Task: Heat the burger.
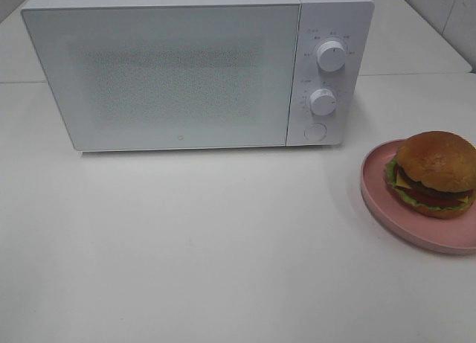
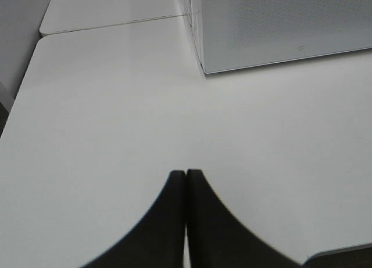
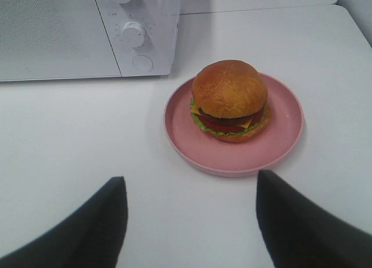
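The burger (image 3: 229,99) sits on a pink plate (image 3: 285,143) at the desk's (image 1: 223,246) right edge, right of the closed microwave (image 1: 163,75), directly ahead of the spread, empty right hand (image 3: 192,221), far nearer than the pressed-together left hand (image 2: 186,181).

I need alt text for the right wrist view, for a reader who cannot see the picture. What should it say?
A burger sits on a pink plate on a white table, with the open right gripper near the camera, its two dark fingers apart and holding nothing. Behind the plate stands a white microwave, door closed, with a knob and a round button.
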You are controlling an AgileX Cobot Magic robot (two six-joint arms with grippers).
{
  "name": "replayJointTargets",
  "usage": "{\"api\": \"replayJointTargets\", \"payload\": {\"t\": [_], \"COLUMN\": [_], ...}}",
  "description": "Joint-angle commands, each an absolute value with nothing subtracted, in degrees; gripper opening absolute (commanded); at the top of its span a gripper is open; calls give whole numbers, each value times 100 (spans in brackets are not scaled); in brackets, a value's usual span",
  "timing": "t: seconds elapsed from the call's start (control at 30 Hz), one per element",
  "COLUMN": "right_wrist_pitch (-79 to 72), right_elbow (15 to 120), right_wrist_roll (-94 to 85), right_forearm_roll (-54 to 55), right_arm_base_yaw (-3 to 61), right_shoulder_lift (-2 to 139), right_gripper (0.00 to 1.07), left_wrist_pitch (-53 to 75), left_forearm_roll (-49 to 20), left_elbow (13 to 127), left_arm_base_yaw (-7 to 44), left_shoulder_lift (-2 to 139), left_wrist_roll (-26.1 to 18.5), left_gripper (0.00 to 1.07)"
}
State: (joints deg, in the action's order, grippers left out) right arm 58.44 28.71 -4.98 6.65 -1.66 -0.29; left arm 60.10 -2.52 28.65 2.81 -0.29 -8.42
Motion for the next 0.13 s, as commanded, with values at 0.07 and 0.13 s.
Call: {"api": "replayJointTargets", "payload": {"t": [0.07,0.13], "right_wrist_pitch": [5747,5747], "right_elbow": [2859,2859], "right_wrist_roll": [-476,-476], "right_forearm_roll": [682,682], "right_arm_base_yaw": [-212,-212], "right_shoulder_lift": [-178,-178], "right_gripper": [61,61], "left_wrist_pitch": [5924,5924], "left_forearm_roll": [-292,-292], "left_elbow": [2848,2848], "left_arm_base_yaw": [252,252], "left_shoulder_lift": [-183,-183], "left_wrist_roll": [-837,-837], "left_gripper": [0,0]}}
